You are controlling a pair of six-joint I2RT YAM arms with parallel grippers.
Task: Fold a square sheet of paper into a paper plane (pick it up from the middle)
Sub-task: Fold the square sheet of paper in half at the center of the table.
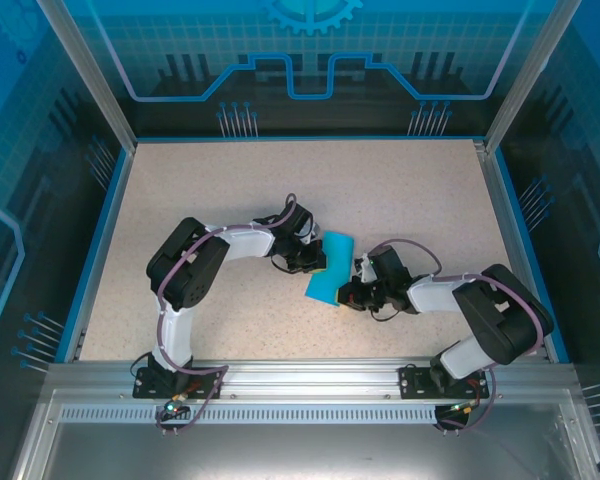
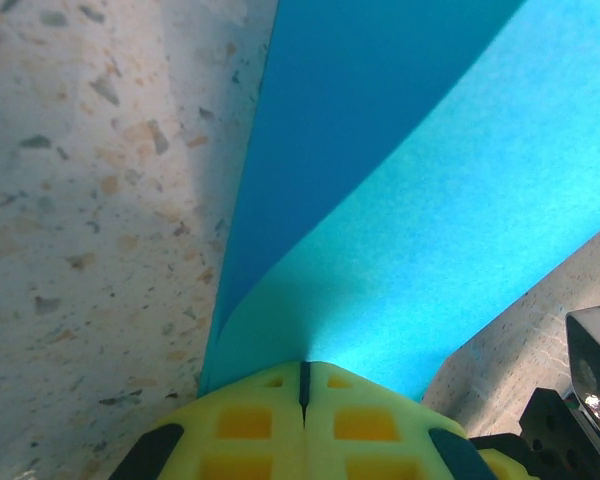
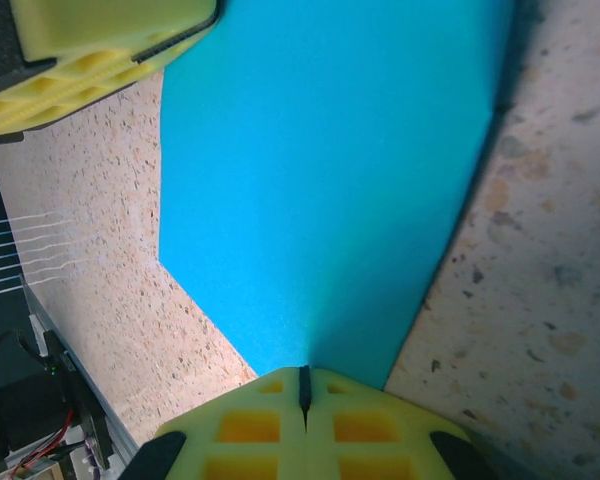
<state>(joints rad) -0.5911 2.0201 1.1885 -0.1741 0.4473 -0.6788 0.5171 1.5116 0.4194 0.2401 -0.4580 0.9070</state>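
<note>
We see the teal-blue sheet of paper (image 1: 328,268) near the middle of the speckled worktop (image 1: 220,180), a little toward the near edge, caught between the two arms; the left hand (image 1: 313,262) meets it from the left side and the right hand (image 1: 347,293) from the near right, so that the two hands stand close together with the sheet between them; from above the sheet is not flat but bent, its far part curving over toward the left hand and its near corner pointing down toward the rail; in the left wrist view the yellow fingertips (image 2: 260,420) are clenched on the paper's edge, pressed together with only a thin dark seam between them, and the paper rises away from them in two planes, a darker one on the left and a lighter one on the right, meeting in a soft curve at the grip; in the right wrist view the right hand is likewise clamped tight on an edge of the sheet, with the left hand's yellow fingers at the upper left corner on the opposite side; a shadow runs along the sheet's right edge on the worktop; we cannot tell whether any corner touches the surface.
</note>
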